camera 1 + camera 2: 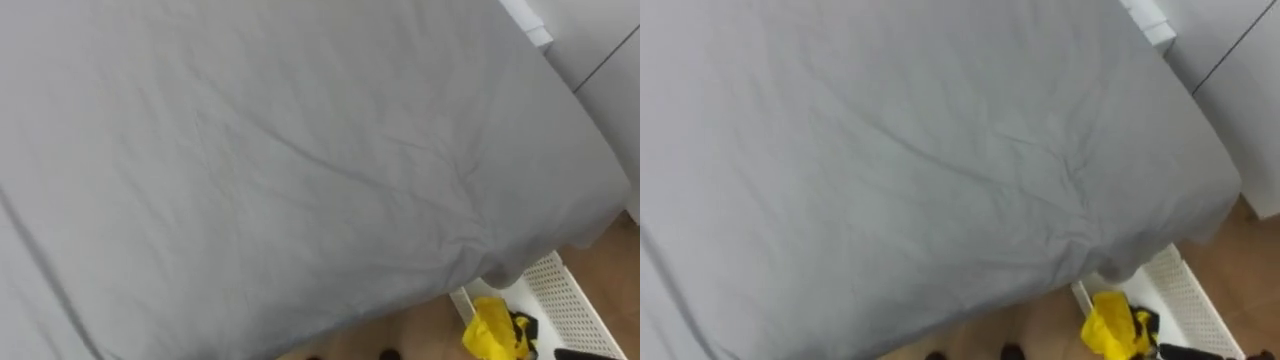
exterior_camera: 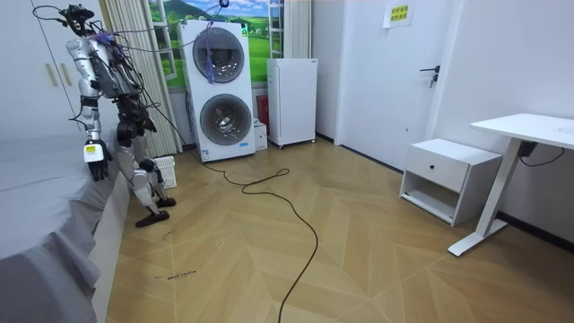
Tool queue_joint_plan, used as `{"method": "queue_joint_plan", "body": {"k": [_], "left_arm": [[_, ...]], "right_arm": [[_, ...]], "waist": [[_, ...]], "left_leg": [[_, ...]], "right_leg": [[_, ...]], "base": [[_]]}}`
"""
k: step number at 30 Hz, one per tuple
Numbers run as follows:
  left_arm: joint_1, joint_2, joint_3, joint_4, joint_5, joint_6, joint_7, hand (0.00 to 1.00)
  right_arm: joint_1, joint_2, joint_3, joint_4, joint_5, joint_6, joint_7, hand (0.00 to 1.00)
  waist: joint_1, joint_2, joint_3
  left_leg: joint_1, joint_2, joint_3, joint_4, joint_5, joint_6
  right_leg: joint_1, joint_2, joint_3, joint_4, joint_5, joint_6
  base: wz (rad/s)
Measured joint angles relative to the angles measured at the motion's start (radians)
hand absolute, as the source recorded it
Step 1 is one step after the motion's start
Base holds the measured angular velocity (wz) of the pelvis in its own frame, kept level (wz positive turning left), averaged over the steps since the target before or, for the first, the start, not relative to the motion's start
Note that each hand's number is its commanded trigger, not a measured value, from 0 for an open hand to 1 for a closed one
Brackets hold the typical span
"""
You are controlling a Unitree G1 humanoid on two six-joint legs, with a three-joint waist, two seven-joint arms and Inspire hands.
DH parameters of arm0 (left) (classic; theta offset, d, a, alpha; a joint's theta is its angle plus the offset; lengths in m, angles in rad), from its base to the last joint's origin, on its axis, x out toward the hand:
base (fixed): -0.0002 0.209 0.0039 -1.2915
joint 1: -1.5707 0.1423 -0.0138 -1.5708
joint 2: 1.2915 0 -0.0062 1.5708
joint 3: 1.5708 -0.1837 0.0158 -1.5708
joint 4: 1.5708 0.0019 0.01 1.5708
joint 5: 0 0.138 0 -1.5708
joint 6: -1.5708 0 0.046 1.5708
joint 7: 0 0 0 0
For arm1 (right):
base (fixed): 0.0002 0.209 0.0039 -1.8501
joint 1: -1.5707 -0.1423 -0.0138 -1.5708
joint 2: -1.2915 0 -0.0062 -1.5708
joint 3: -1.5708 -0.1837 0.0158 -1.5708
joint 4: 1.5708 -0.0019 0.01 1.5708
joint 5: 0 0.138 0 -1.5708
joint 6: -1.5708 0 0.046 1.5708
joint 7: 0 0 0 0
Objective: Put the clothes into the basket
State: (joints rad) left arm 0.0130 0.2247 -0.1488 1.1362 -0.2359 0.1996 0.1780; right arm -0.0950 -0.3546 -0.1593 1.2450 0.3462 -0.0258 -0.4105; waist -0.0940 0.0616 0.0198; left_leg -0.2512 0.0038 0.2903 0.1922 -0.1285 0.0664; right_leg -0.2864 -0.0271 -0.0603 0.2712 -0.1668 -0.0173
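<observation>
Hand [image 2: 94,157] hangs low beside the grey bed [image 2: 36,197].

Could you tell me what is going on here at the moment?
The robot stands at the edge of a bed covered with a grey sheet and looks down at it. A white perforated basket sits on the wooden floor by the bed's corner, on the robot's right, with a yellow garment already in it. In the room view the left hand hangs low beside the mattress.
</observation>
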Motion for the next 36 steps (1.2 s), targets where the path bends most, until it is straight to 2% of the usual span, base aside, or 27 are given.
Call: {"method": "queue_joint_plan", "body": {"k": [1,3,5,7,9,14,15,18,23,26,29,31,36], "left_arm": [[0.015,0.000,0.012,-0.006,0.010,-0.004,0.000,0.00],[0.060,0.002,0.039,-0.036,0.024,-0.005,0.007,0.00],[0.085,0.008,0.040,-0.061,0.036,-0.005,0.009,0.00],[0.102,0.011,0.048,-0.083,0.071,-0.005,0.016,0.00],[0.102,0.010,0.051,-0.083,0.095,-0.006,0.018,0.00],[0.112,-0.002,0.070,-0.083,0.094,-0.017,0.022,0.00],[0.113,-0.011,0.071,-0.081,0.091,-0.024,0.029,0.00],[0.115,-0.024,0.071,-0.070,0.091,-0.046,0.030,0.00],[0.122,-0.049,0.131,-0.056,0.140,-0.093,0.025,0.00],[0.130,-0.059,0.149,-0.076,0.191,-0.107,0.026,0.00],[0.131,-0.071,0.150,-0.078,0.245,-0.117,0.026,0.00],[0.131,-0.086,0.162,-0.078,0.274,-0.120,0.026,0.00],[0.132,-0.119,0.184,-0.075,0.275,-0.136,0.025,0.00]], "right_arm": [[0.010,0.005,0.000,-0.008,0.002,0.000,0.000,0.00],[0.045,0.018,0.000,-0.024,0.002,0.000,0.003,0.00],[0.070,0.029,0.012,-0.039,0.005,0.002,0.007,0.00],[0.082,0.062,0.028,-0.047,-0.001,0.005,0.016,0.00],[0.083,0.088,0.040,-0.046,-0.007,0.005,0.030,0.00],[0.097,0.137,0.064,-0.050,-0.032,0.005,0.081,0.00],[0.108,0.147,0.077,-0.052,-0.032,0.005,0.089,0.00],[0.127,0.170,0.120,-0.047,-0.034,0.005,0.108,0.00],[0.147,0.180,0.160,-0.044,-0.040,0.006,0.150,0.00],[0.151,0.186,0.179,-0.045,-0.051,0.010,0.183,0.00],[0.149,0.193,0.185,-0.044,-0.080,0.027,0.199,0.00],[0.151,0.199,0.221,-0.044,-0.093,0.027,0.213,0.00],[0.154,0.216,0.256,-0.042,-0.121,0.028,0.255,0.00]], "waist": [[0.002,-0.006,-0.0039],[0.002,-0.030,-0.0184],[0.004,-0.046,-0.0212],[0.008,-0.062,-0.0202],[0.018,-0.068,-0.0180],[0.019,-0.069,-0.0145],[0.022,-0.070,-0.0137],[0.027,-0.073,-0.0115],[0.065,-0.083,-0.0059],[0.071,-0.090,-0.0046],[0.080,-0.088,-0.0080],[0.101,-0.083,-0.0099],[0.116,-0.072,-0.0139]], "left_leg": [[0.012,0.000,0.000,-0.005,0.000,-0.001],[0.061,0.000,-0.011,-0.011,-0.003,-0.005],[0.094,-0.002,-0.027,-0.016,-0.005,-0.008],[0.125,-0.003,-0.044,-0.025,-0.008,-0.012],[0.145,-0.003,-0.050,-0.028,-0.009,-0.014],[0.183,-0.008,-0.080,-0.029,-0.012,-0.019],[0.190,-0.015,-0.088,-0.030,-0.012,-0.019],[0.206,-0.016,-0.104,-0.031,-0.013,-0.021],[0.230,-0.019,-0.111,-0.042,-0.014,-0.020],[0.226,-0.035,-0.142,-0.040,-0.014,-0.019],[0.227,-0.038,-0.162,-0.037,-0.018,-0.014],[0.230,-0.040,-0.162,-0.037,-0.019,-0.012],[0.237,-0.048,-0.176,-0.042,-0.020,-0.010]], "right_leg": [[0.016,0.002,0.000,-0.007,0.001,-0.001],[0.085,0.003,-0.018,-0.049,0.005,-0.002],[0.132,0.004,-0.026,-0.070,0.005,-0.002],[0.176,0.007,-0.041,-0.092,0.005,-0.003],[0.204,0.009,-0.050,-0.104,0.006,-0.004],[0.261,0.008,-0.079,-0.121,0.002,-0.005],[0.270,0.008,-0.079,-0.120,-0.001,-0.006],[0.294,0.007,-0.080,-0.120,-0.005,-0.006],[0.322,-0.005,-0.100,-0.121,-0.013,-0.003],[0.330,-0.006,-0.132,-0.127,-0.016,0.002],[0.346,-0.011,-0.146,-0.137,-0.020,0.007],[0.350,-0.013,-0.146,-0.137,-0.021,0.008],[0.361,-0.017,-0.159,-0.136,-0.023,0.012]], "base": [[0.07],[0.23],[0.27],[0.24],[0.16],[0.18],[0.14],[0.14],[0.08],[0.29],[0.22],[0.00],[0.06]]}}
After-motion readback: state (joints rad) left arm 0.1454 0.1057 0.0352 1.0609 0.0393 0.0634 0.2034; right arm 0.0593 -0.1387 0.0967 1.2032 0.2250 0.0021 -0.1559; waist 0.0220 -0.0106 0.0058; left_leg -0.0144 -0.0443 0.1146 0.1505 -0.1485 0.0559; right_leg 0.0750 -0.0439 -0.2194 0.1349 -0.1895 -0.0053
